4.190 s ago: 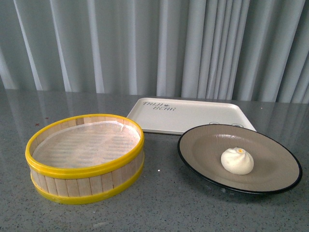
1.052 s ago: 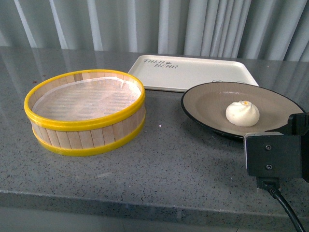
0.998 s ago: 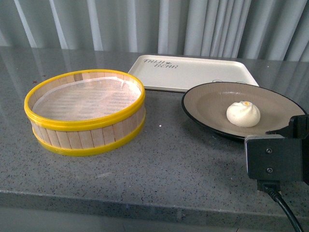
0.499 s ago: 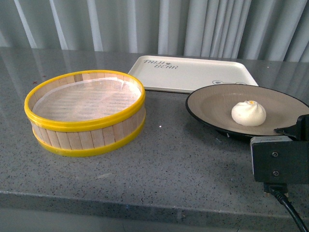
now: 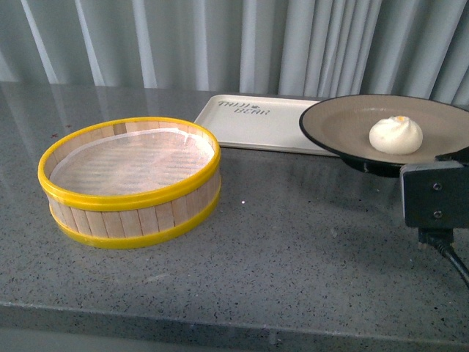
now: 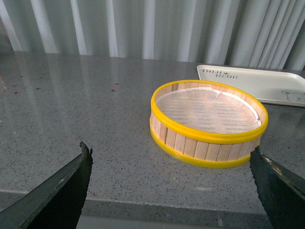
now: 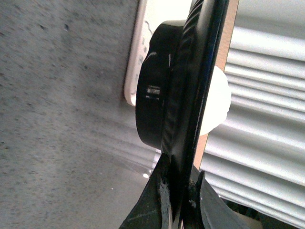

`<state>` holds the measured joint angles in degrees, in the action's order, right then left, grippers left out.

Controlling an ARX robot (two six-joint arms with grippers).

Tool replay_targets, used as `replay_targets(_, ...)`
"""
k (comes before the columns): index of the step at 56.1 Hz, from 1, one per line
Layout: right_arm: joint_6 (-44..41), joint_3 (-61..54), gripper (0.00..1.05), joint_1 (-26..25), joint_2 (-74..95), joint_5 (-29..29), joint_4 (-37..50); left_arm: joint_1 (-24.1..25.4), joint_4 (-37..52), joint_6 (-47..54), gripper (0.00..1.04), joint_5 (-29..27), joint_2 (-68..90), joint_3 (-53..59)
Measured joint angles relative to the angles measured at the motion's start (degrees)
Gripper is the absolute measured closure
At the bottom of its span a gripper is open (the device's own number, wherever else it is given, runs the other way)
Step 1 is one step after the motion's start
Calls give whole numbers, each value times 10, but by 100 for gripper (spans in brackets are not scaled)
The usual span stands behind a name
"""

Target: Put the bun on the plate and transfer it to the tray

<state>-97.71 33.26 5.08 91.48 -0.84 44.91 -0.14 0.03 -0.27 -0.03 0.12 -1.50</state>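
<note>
Your right pincer (image 7: 180, 186) is closed narrow on the near rim of the plate (image 5: 344, 126), with one finger on each face of the rim (the wrist view shows the black underside edge-on, so you cannot read the depth of the grip). The bun (image 5: 396, 135) sits upright on the plate, at about its middle. The plate is held clear of the counter (image 5: 293, 242), roughly level, and in the front view it covers the right part of the tray (image 5: 249, 121). The bun is already on the plate, so the step in hand is the transfer. The next move likely calls for carrying the plate further over the tray, keeping it level, lowering it inside the raised edge, then releasing. Your left pincer (image 6: 169, 151) is spread wide and holds nothing. It faces the basket (image 5: 130, 180). Half a second earlier the plate sat lower and nearer in the front view. The bun has not shifted on it.
</note>
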Motion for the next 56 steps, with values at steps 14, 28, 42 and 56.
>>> replay_targets(14,38,67,102,-35,53,-38,5,0,0,0,7,0,0,0)
replay_targets(28,71,129,102,-37,99,-79,-6,0,0,0,7,0,0,0)
replay_targets(42,90,206,102,-47,160,-77,-32,0,0,0,7,0,0,0)
replay_targets(56,92,252,102,-54,199,-91,-51,0,0,0,7,0,0,0)
